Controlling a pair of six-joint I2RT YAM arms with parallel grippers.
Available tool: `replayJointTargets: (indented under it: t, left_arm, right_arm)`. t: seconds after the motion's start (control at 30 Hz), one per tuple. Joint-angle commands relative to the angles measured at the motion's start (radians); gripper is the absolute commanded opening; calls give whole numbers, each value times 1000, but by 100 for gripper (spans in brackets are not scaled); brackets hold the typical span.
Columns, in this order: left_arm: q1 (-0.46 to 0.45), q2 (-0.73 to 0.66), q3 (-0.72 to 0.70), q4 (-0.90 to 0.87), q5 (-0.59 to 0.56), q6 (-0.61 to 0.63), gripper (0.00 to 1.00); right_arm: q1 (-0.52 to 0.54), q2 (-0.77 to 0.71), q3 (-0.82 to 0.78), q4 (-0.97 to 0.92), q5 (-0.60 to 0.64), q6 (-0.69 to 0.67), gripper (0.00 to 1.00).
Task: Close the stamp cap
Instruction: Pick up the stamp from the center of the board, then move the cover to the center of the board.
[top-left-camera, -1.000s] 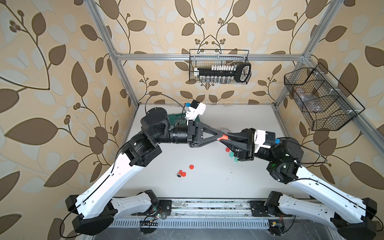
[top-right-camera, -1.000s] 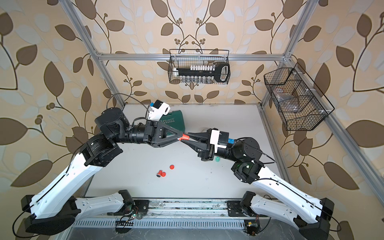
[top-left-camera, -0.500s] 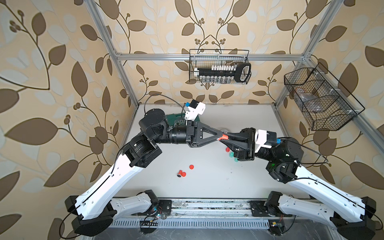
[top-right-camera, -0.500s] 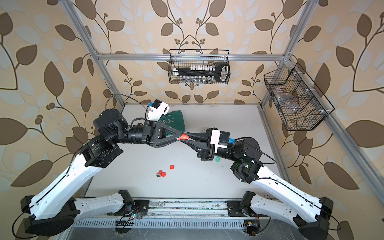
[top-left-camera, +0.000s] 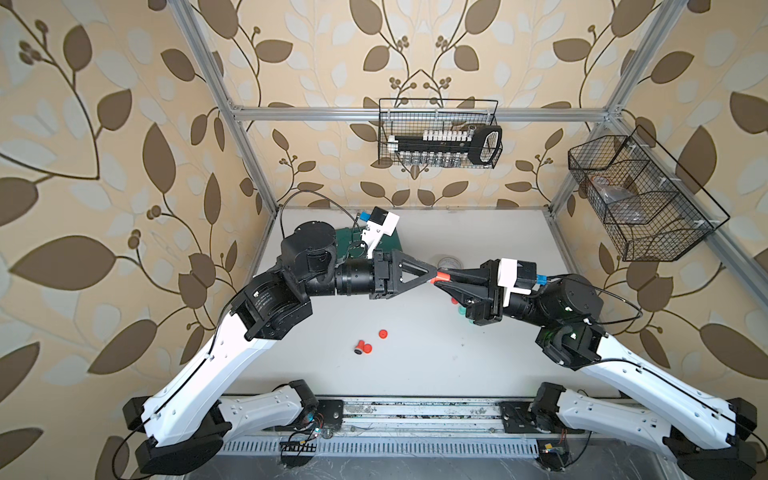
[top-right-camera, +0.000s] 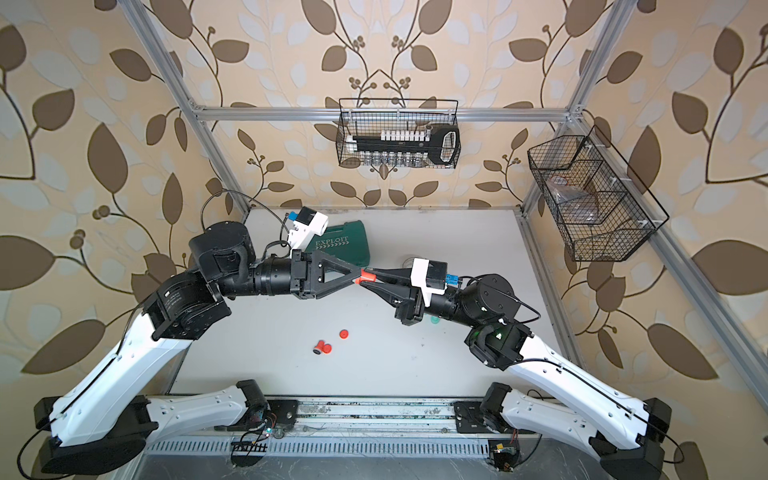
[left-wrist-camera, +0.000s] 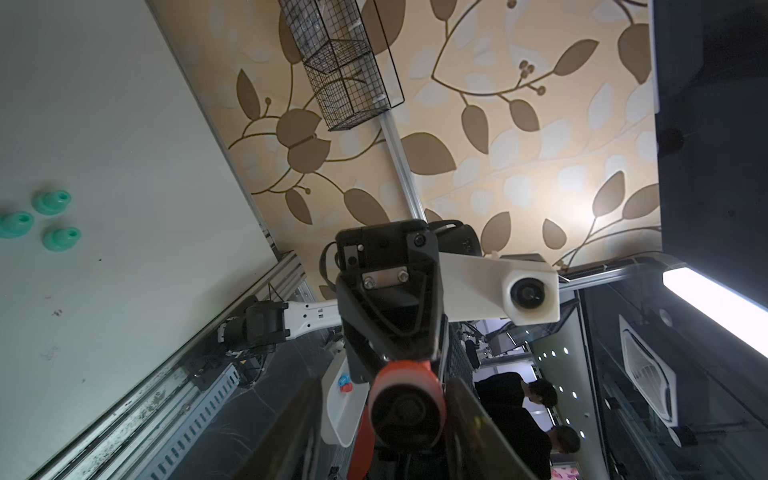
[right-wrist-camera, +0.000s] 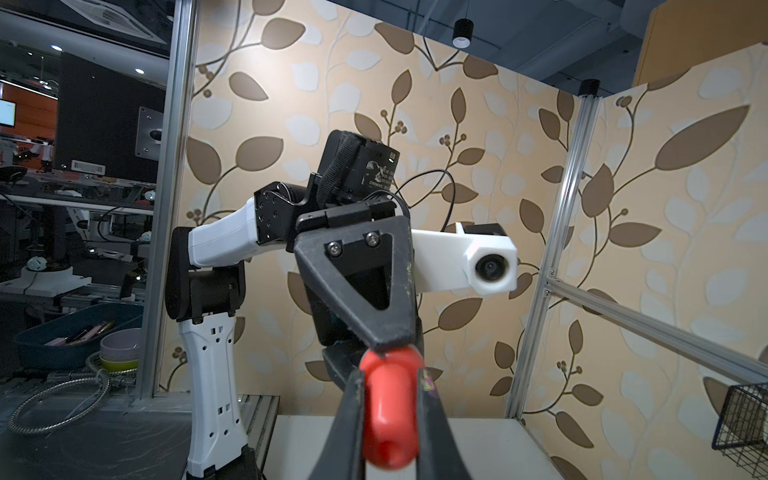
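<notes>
Holding the red stamp in mid-air, your right gripper is clamped tight on its smooth, rounded barrel. The left gripper stands part-open, its fingers either side of the stamp's dark round end with a gap showing. Beyond both grippers, a wire basket holds a black rack of white-topped pieces. Off the right gripper's outer side, a second basket holds a crumpled clear bag. Below the right gripper, teal pieces are mostly hidden in both top views.
</notes>
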Motion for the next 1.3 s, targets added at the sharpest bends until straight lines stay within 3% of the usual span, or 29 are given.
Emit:
replayJointTargets:
  t: [0.0, 0.37, 0.67, 1.0, 1.27]
  left_arm:
    - [-2, -8, 16, -147, -113, 85, 52]
    - [1, -12, 34, -364, -304, 183, 53]
    - [1, 30, -110, -596, -510, 265, 41]
    - [4, 198, -441, -405, -572, 323, 19]
    - [41, 429, -533, -228, -542, 384, 6]
  right_arm:
    - [6, -60, -15, -30, 68, -28, 0]
    - [6, -144, -73, -258, 219, -41, 0]
    - [6, -167, -123, -369, 330, -4, 0]
    - [5, -181, -132, -417, 351, 5, 0]
    - [6, -200, -121, -452, 365, 11, 0]
